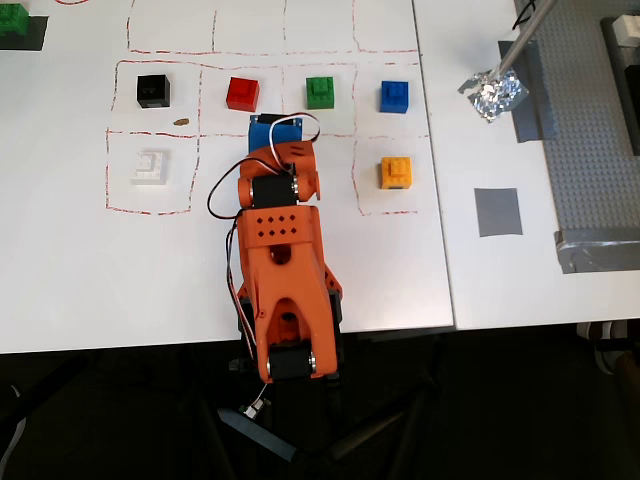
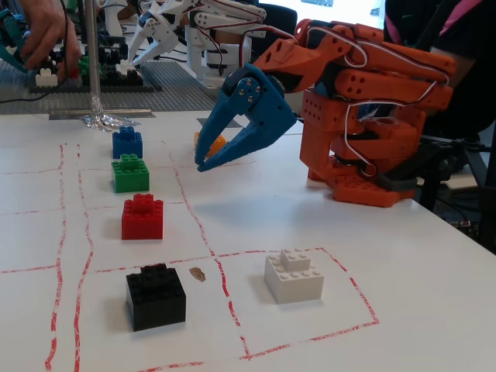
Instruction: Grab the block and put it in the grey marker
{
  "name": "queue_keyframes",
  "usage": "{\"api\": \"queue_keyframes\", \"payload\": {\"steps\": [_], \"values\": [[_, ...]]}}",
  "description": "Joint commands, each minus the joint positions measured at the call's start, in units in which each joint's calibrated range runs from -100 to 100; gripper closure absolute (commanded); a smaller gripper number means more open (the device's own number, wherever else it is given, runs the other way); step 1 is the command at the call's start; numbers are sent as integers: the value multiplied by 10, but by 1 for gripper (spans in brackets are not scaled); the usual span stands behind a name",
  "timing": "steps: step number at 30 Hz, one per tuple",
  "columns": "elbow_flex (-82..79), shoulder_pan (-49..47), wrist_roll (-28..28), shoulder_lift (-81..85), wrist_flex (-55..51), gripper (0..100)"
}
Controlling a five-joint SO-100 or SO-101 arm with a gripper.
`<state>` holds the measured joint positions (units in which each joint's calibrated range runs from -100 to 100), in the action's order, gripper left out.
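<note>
The yellow-orange block (image 1: 396, 172) sits on the white table in a red-outlined cell, to the right of my arm in the overhead view. In the fixed view the block (image 2: 214, 142) is partly hidden behind my fingers. My blue gripper (image 1: 272, 123) (image 2: 199, 163) hangs low over the table with its tips together and holds nothing. It is to the left of the block and apart from it. The grey marker (image 1: 498, 212) is a flat dark square further right, past the block. It shows in the fixed view.
Black (image 1: 153, 91), red (image 1: 243, 93), green (image 1: 320, 92) and blue (image 1: 395, 96) bricks line the far row; a white brick (image 1: 150, 167) lies left. Crumpled foil (image 1: 492, 95) under a pole and a studded grey baseplate (image 1: 600, 130) stand right. A person's hand (image 2: 46, 39) is at the back.
</note>
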<state>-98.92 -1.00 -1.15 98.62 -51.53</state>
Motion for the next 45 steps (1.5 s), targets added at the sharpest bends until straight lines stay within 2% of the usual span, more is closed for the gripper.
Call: {"api": "queue_keyframes", "payload": {"steps": [1,16,24,34,45], "values": [[-9,-7,13,9,2,100],[-9,-5,11,9,3,100],[113,28,4,-49,-33,100],[356,81,-79,-263,-145,100],[615,230,-174,-539,-261,98]]}}
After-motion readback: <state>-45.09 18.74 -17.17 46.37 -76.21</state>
